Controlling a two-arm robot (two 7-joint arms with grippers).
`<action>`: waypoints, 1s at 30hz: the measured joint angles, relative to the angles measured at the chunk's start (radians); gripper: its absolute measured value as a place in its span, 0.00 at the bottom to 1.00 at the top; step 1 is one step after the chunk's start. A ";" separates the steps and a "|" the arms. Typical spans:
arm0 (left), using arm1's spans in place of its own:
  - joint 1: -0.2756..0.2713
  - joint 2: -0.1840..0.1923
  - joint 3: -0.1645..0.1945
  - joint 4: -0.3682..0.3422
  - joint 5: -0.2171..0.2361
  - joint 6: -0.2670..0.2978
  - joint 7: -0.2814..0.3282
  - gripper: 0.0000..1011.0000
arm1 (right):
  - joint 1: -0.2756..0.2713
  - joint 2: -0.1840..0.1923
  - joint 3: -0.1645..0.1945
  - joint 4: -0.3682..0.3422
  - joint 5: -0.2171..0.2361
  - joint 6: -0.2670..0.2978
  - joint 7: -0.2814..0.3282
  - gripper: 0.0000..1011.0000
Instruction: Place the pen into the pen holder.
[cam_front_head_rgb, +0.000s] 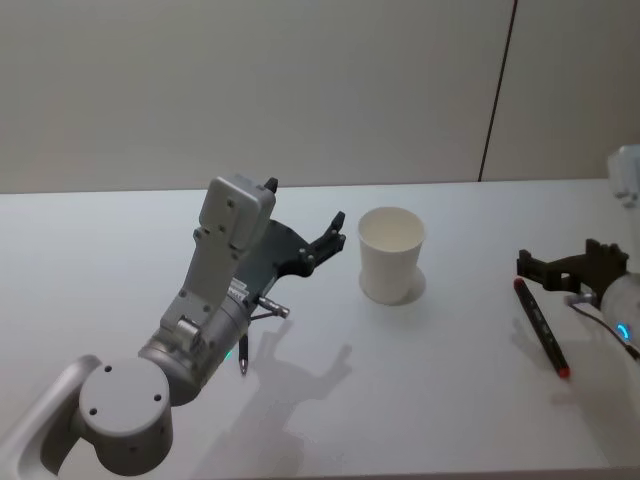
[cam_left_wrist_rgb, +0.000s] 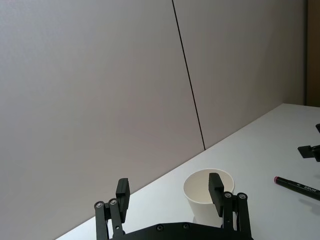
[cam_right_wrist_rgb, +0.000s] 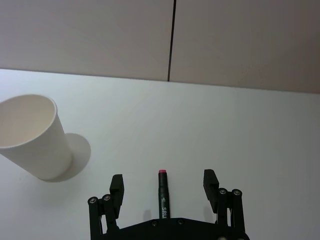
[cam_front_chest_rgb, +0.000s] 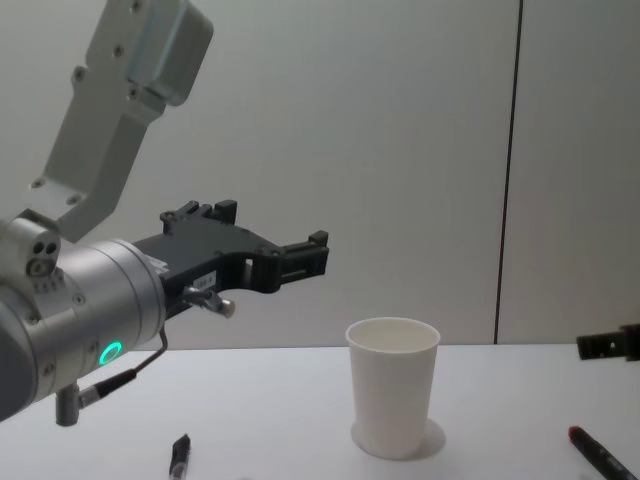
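The pen holder is a white paper cup (cam_front_head_rgb: 391, 255) (cam_front_chest_rgb: 392, 385) (cam_right_wrist_rgb: 32, 137) (cam_left_wrist_rgb: 200, 187) standing upright mid-table. A black pen with red ends (cam_front_head_rgb: 540, 325) (cam_right_wrist_rgb: 163, 197) (cam_front_chest_rgb: 600, 455) (cam_left_wrist_rgb: 297, 187) lies flat on the table to the cup's right. My right gripper (cam_front_head_rgb: 555, 265) (cam_right_wrist_rgb: 163, 182) hovers open over that pen's far end, with the pen lying between its fingers in the right wrist view. My left gripper (cam_front_head_rgb: 325, 240) (cam_left_wrist_rgb: 169, 192) (cam_front_chest_rgb: 300, 250) is open and empty, raised in the air just left of the cup.
A second dark pen (cam_front_head_rgb: 243, 355) (cam_front_chest_rgb: 180, 458) lies on the table under my left arm. The white table (cam_front_head_rgb: 450, 400) runs back to a plain wall with a dark vertical seam (cam_front_head_rgb: 498, 90).
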 joint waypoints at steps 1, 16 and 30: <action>0.000 0.000 0.000 0.000 0.000 0.000 0.000 0.99 | 0.012 -0.006 0.000 0.018 0.000 0.010 0.002 0.99; 0.000 0.000 0.000 0.000 0.000 0.000 0.000 0.99 | 0.124 -0.059 -0.007 0.190 0.004 0.060 0.005 0.99; 0.000 0.000 0.000 0.000 0.000 0.000 0.000 0.99 | 0.201 -0.092 -0.002 0.337 0.016 0.068 -0.007 0.99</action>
